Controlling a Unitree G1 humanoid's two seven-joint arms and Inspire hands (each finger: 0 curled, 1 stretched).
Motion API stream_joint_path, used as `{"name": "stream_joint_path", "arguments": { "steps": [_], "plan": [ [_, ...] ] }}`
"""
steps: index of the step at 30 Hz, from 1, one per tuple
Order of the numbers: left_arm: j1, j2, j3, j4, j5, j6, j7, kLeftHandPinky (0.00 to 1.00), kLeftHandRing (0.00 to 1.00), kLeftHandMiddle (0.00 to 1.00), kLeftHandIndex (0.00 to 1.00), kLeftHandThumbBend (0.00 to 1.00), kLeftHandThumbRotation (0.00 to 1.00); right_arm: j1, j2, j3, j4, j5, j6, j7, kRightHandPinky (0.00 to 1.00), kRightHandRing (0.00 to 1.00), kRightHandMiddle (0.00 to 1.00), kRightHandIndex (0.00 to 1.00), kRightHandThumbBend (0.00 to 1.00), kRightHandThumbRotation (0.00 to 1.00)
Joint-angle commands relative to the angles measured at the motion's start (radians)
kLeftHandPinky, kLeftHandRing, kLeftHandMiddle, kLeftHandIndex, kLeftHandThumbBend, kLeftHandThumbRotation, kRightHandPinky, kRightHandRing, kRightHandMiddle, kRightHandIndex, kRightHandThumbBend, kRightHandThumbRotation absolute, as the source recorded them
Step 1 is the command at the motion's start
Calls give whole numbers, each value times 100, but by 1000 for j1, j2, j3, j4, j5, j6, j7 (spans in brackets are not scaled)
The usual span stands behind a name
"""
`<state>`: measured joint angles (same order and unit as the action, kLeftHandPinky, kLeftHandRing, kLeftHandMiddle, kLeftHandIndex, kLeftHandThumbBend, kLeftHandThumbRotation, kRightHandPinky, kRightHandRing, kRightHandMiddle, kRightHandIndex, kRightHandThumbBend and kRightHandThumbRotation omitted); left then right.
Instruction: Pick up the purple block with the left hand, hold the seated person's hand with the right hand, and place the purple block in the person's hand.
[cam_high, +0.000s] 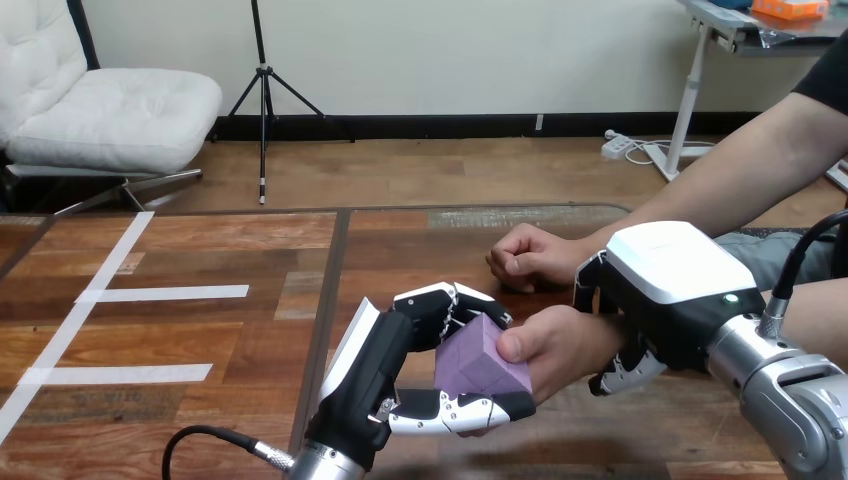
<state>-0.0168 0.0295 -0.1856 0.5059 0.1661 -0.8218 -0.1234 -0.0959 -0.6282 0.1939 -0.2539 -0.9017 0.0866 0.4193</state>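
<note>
At lower centre the left hand (385, 365) clasps the purple block (478, 357), probably light and rigid, best held on flat sides; the right hand (665, 275) wraps the person's wrist (603, 340).

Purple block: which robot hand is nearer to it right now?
Left. The left hand is curled round the purple block, with the person's hand also on it. The right hand is off to the block's right, curled round the person's wrist.
</note>
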Motion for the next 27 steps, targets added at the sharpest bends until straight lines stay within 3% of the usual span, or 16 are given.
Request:
{"name": "stream_joint_path", "arguments": {
  "steps": [1, 27],
  "plan": [
    [-73, -4, 0, 7, 10, -10, 12, 41, 47, 53, 54, 79, 17, -92, 9, -12, 13, 6, -6, -27, 34, 40, 48, 51, 78, 0],
    [-75, 5, 0, 9, 25, -17, 31, 43, 48, 54, 57, 79, 20, -102, -19, 13, 40, -52, -19, -2, 43, 55, 61, 64, 77, 0]
  ]
}}
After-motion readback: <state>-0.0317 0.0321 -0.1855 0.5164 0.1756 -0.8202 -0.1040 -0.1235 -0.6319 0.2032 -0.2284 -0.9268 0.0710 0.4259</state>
